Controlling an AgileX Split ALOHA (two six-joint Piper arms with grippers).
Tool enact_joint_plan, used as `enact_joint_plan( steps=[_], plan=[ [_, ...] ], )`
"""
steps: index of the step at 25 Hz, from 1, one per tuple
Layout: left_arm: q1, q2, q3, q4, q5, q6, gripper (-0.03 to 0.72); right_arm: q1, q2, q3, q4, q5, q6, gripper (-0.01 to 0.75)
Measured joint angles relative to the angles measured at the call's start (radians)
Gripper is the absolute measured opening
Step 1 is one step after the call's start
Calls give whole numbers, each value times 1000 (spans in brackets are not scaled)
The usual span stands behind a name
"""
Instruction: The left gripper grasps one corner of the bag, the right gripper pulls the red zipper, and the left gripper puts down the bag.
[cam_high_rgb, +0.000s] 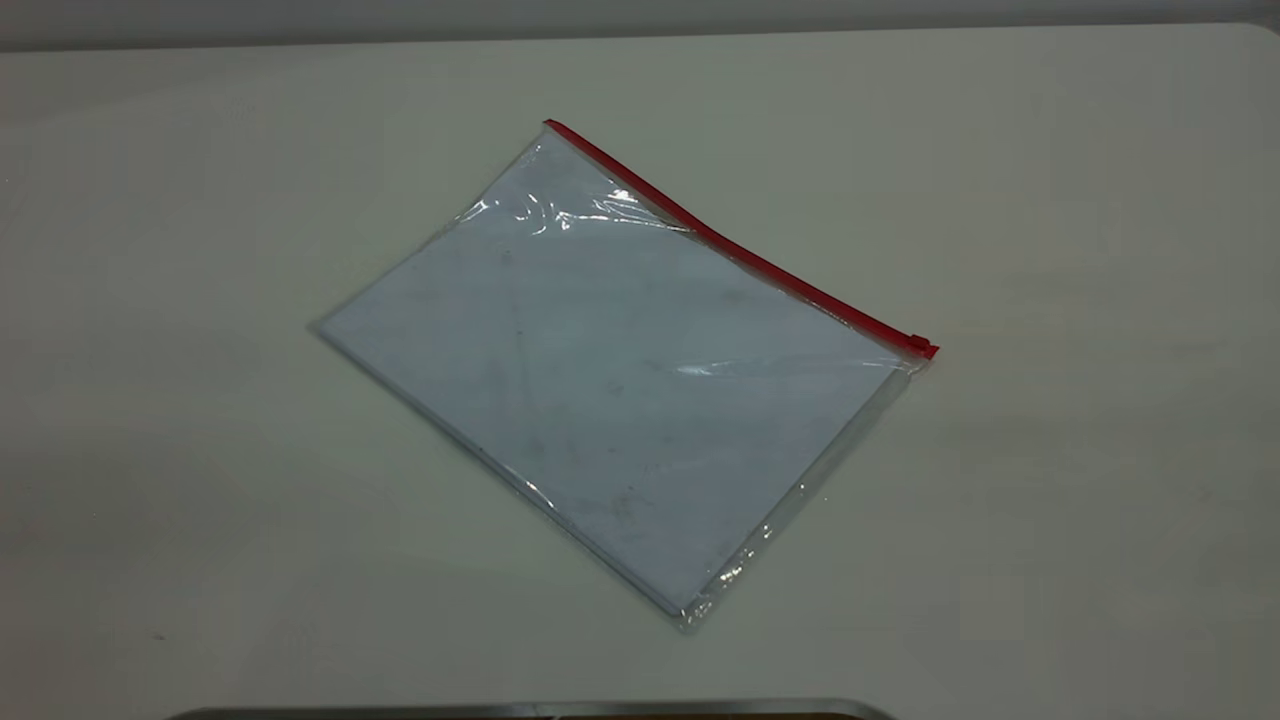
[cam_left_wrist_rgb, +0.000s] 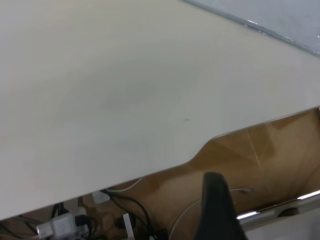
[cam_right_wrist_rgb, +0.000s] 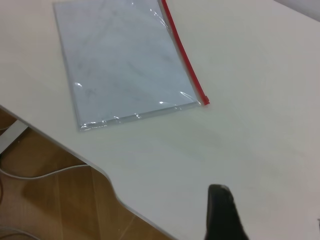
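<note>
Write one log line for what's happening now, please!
bag: flat on table, untouched | red zipper: slider at right end | left gripper, right gripper: parked off bag

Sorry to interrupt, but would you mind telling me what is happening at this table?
Nothing is being handled yet. The bag lies flat on the table, its red zipper along the far edge with the slider at the right end. The left gripper and right gripper are both off to the sides, away from the bag.
</note>
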Motion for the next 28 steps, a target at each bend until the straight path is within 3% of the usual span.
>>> enact_joint_plan(
  steps=[15,28],
  plan=[
    [45,-247,0,5,2,0,569,0,0,1,0,-2,0,380],
    [45,-249,0,4,3,-1,569,-22,-9,1,1,-3,0,285]
  ],
)
